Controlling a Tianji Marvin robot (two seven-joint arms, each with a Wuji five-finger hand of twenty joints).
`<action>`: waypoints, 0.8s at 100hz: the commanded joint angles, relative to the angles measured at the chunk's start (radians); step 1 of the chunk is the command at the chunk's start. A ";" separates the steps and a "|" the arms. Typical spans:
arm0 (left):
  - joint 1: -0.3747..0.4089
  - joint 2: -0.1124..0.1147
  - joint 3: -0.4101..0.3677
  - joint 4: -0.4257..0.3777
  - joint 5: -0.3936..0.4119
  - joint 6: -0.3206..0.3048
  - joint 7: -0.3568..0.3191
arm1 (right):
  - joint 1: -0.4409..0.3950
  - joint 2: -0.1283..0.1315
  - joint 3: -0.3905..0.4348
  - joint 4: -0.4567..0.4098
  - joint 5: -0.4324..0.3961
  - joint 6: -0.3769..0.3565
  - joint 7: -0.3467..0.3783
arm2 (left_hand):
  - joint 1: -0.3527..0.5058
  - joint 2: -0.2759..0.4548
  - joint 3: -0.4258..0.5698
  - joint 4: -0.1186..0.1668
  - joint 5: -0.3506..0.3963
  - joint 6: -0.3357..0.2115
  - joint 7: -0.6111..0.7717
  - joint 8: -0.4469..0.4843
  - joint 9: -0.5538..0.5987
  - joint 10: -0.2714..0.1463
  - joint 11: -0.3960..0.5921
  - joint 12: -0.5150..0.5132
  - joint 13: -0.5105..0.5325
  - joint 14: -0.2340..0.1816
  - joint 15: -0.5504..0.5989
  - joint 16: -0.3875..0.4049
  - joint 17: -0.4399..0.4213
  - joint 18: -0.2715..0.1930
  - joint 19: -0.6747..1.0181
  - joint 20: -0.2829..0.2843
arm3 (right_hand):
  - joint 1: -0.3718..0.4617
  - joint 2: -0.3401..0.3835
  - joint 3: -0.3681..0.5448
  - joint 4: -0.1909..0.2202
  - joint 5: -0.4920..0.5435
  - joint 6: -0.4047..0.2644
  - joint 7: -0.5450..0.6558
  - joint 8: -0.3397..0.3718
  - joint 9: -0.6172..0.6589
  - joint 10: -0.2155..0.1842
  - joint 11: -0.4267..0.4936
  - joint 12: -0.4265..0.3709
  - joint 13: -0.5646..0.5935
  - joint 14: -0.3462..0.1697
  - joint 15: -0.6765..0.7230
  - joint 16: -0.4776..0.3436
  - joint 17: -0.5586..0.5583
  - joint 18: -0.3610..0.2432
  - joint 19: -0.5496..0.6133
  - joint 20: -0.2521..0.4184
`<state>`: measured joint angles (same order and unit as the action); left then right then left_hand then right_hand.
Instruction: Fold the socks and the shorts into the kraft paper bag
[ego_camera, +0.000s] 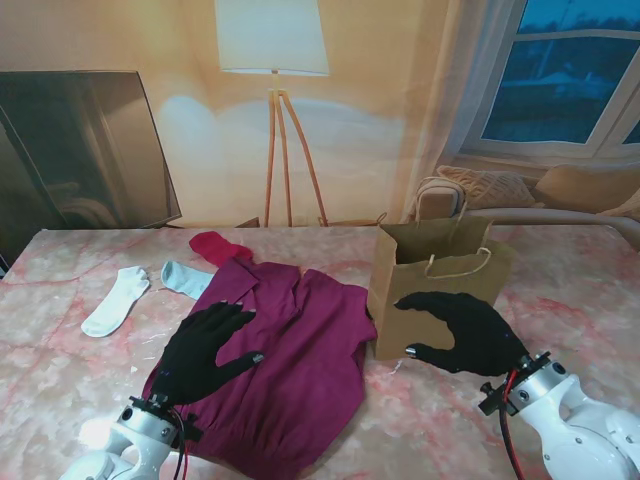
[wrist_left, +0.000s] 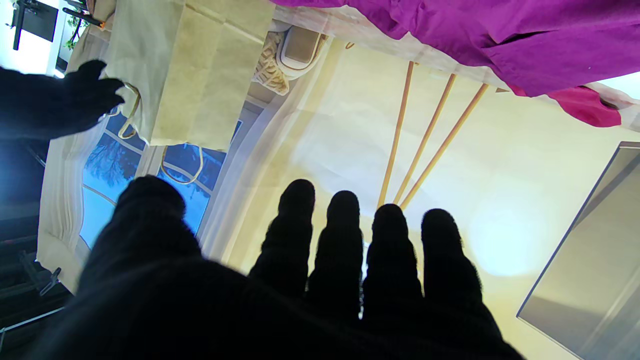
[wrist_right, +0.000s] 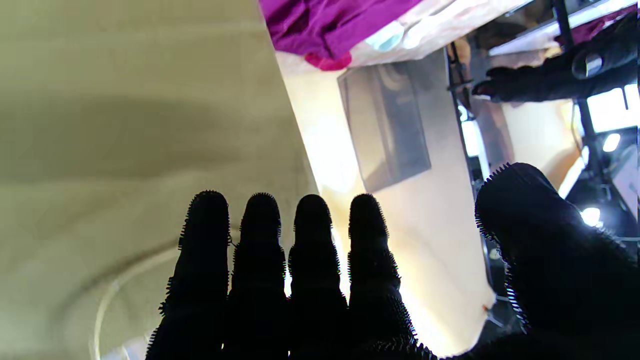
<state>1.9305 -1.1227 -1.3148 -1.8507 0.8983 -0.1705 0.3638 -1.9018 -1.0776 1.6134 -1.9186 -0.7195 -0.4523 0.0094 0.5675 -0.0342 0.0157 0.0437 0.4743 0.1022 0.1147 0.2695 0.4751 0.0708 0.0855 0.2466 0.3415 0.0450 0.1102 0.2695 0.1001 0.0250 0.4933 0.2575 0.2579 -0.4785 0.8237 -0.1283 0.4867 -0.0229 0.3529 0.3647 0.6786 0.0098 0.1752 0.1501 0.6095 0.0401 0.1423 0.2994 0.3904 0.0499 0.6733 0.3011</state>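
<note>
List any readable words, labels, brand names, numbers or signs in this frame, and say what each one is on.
None can be read in any view.
The kraft paper bag shows plain brown faces, no print.
The magenta shorts, white sock, light blue sock and red sock show no tags or logos.

Three socks lay on the table: one white sock, one pale blue sock and one red sock. There was one pair of magenta shorts and one kraft paper bag with two twine handles. Two black-gloved hands showed, the left hand and the right hand.
</note>
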 joint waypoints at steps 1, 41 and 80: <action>0.005 0.003 -0.001 -0.008 -0.003 0.000 -0.007 | -0.013 -0.006 -0.018 0.024 -0.004 0.008 0.011 | 0.009 0.032 0.001 0.009 0.007 -0.008 0.005 0.008 -0.010 -0.002 -0.008 -0.006 0.007 -0.011 -0.001 0.002 -0.007 -0.012 0.003 0.011 | -0.033 0.022 -0.034 0.035 0.002 0.010 -0.022 -0.006 0.022 0.009 -0.029 -0.019 -0.002 -0.016 0.008 -0.021 -0.014 -0.025 0.000 -0.038; 0.040 0.010 -0.139 -0.072 -0.024 0.011 -0.136 | 0.024 0.000 -0.086 0.085 0.012 0.007 0.022 | 0.037 0.019 0.013 0.010 0.023 -0.021 0.015 0.012 0.009 -0.008 -0.001 -0.004 0.028 -0.014 0.006 0.004 0.011 -0.002 0.018 0.017 | -0.029 0.033 -0.066 0.038 -0.010 -0.011 -0.018 -0.004 -0.004 -0.007 -0.023 -0.013 -0.013 -0.023 0.006 -0.014 -0.035 -0.021 0.017 -0.036; -0.034 0.024 -0.310 -0.017 -0.008 0.111 -0.280 | 0.078 0.002 -0.157 0.141 0.036 0.029 0.029 | 0.054 0.017 0.052 -0.006 0.097 -0.041 0.070 0.028 0.072 -0.006 0.023 0.009 0.082 0.001 0.038 0.027 0.019 0.008 0.084 0.050 | -0.026 0.041 -0.086 0.040 -0.018 -0.022 -0.016 -0.001 -0.018 -0.017 0.001 -0.001 -0.013 -0.032 0.005 -0.005 -0.041 -0.014 0.030 -0.024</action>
<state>1.9210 -1.1114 -1.6050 -1.9028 0.8841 -0.0724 0.0921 -1.8238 -1.0749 1.4644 -1.7828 -0.6844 -0.4279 0.0325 0.6434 -0.0489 0.0573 0.0437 0.5464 0.0641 0.1695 0.2893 0.5385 0.0707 0.1034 0.2494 0.4083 0.0450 0.1418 0.2852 0.1356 0.0359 0.5731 0.2934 0.2583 -0.4638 0.7638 -0.1279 0.4856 -0.0251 0.3522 0.3644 0.6775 0.0099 0.1643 0.1496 0.6093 0.0398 0.1423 0.2993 0.3650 0.0498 0.6800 0.2967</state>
